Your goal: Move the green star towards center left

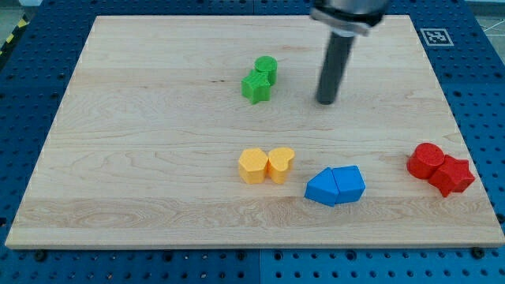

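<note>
The green star (255, 87) lies on the wooden board (142, 142) a little above the middle. A green round block (267, 69) touches it at its upper right. My tip (326, 101) rests on the board to the right of the green star, about a block's width away from it, touching no block.
A yellow hexagonal block (252, 166) and a yellow heart (280, 164) sit side by side below the middle. Two blue blocks (335, 186) touch at lower right. A red round block (427, 160) and a red angular block (452, 175) sit near the right edge.
</note>
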Action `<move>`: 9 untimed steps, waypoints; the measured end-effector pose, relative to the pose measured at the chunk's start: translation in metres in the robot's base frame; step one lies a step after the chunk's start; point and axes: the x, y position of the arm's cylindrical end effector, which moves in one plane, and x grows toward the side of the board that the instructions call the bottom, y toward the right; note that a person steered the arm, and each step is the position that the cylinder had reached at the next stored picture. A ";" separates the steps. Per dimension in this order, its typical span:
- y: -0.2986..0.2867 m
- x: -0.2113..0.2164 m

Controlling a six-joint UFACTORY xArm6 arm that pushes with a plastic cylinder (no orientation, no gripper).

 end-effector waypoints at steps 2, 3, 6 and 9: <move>-0.012 0.000; -0.042 0.000; -0.096 -0.001; -0.196 -0.001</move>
